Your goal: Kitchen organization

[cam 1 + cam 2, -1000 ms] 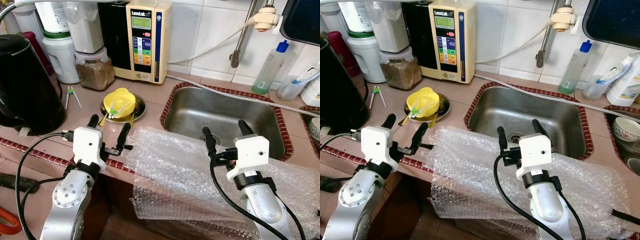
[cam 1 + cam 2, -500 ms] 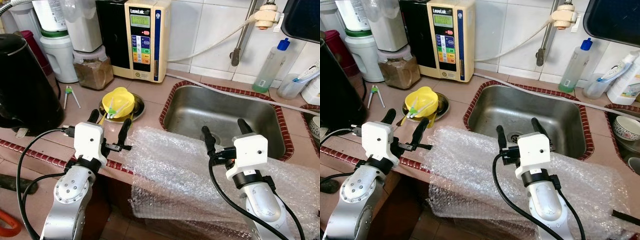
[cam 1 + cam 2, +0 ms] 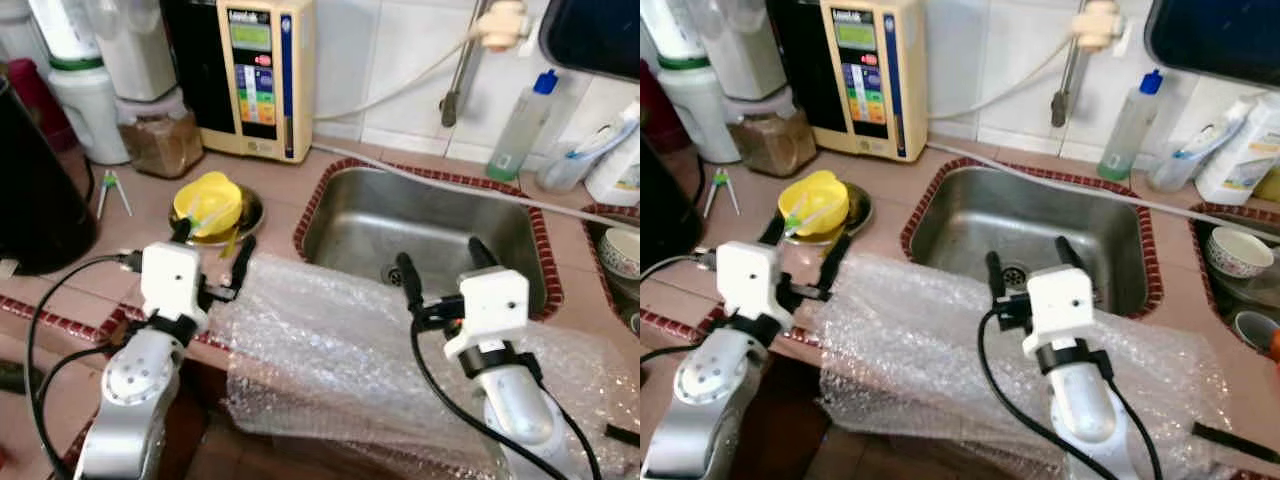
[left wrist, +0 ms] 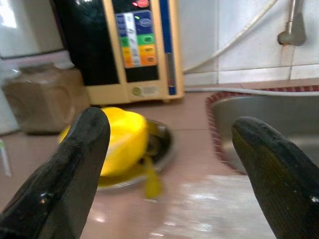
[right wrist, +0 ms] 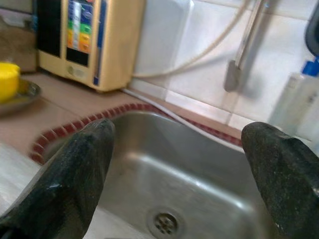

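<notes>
The sink (image 3: 420, 225) sits in the bench (image 3: 300, 180); a bowl (image 3: 207, 205) lies to its left, bubble wrap (image 3: 330, 350) before it, a bottle (image 3: 520, 125) behind.

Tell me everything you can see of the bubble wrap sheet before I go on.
The bubble wrap sheet is clear, glossy plastic covered in small air bubbles, crumpled and wrinkled rather than flat. It lies along the front of the tiled counter, before the steel sink, and its near edge droops over the counter's front. The left hand is at its left end and the right hand is above its far edge, both open; neither is seen gripping it.
</notes>
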`<state>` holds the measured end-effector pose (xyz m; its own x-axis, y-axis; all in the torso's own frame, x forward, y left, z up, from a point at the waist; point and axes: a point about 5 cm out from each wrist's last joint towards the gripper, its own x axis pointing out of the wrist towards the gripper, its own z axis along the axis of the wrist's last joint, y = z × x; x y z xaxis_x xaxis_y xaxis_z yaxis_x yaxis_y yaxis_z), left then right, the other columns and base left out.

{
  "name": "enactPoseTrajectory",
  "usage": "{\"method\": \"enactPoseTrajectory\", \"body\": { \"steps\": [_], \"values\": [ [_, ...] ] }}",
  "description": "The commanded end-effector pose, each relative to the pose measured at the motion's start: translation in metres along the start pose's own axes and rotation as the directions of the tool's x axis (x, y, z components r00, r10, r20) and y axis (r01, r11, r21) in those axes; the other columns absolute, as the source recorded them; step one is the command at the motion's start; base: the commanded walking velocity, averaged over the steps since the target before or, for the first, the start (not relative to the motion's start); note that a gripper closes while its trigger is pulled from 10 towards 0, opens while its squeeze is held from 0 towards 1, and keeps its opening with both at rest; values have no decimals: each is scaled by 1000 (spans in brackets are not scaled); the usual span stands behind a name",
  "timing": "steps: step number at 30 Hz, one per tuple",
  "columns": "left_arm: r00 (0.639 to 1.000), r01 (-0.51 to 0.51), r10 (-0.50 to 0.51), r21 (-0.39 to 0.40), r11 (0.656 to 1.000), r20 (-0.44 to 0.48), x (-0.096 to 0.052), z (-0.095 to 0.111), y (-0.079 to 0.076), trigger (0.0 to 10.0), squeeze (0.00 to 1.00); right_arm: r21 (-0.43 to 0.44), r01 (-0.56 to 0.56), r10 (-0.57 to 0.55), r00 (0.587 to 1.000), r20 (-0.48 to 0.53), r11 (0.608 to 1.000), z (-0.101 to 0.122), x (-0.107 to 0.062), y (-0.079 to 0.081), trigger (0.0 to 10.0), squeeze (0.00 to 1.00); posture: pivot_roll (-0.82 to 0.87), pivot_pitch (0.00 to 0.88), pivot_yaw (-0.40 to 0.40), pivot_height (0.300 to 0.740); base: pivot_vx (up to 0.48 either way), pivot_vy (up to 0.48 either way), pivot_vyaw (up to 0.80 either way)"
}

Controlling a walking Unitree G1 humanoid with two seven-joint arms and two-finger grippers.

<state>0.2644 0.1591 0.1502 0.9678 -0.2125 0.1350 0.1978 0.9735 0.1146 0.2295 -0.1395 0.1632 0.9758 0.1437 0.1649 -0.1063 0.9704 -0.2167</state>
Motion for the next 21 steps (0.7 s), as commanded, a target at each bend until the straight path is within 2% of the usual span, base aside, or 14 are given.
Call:
{"method": "enactPoseTrajectory", "body": {
  "steps": [1, 4, 13, 21],
  "values": [
    [1000, -16, 16, 14, 1000, 0, -1, 1, 4, 10000, 0, -1, 6, -6, 1000, 16, 1000, 4, 1, -1, 10000, 0, 27, 21, -3, 740, 0, 0, 0],
    [1000, -20, 20, 19, 1000, 0, 0, 1, 4, 10000, 0, -6, 0, 0, 1000, 19, 1000, 4, 1, -1, 10000, 0, 26, 20, -2, 740, 0, 0, 0],
    [1000, -22, 22, 20, 1000, 1, 1, 1, 5, 10000, 0, -8, -3, 3, 1000, 25, 1000, 5, 2, 0, 10000, 0, 26, 17, -3, 740, 0, 0, 669],
    [1000, -27, 27, 32, 999, 4, 2, 2, 5, 10000, 0, 5, 1, -1, 1000, 28, 1000, 5, 3, 0, 10000, 0, 31, 16, -2, 740, 0, 0, 0]
  ]
}}
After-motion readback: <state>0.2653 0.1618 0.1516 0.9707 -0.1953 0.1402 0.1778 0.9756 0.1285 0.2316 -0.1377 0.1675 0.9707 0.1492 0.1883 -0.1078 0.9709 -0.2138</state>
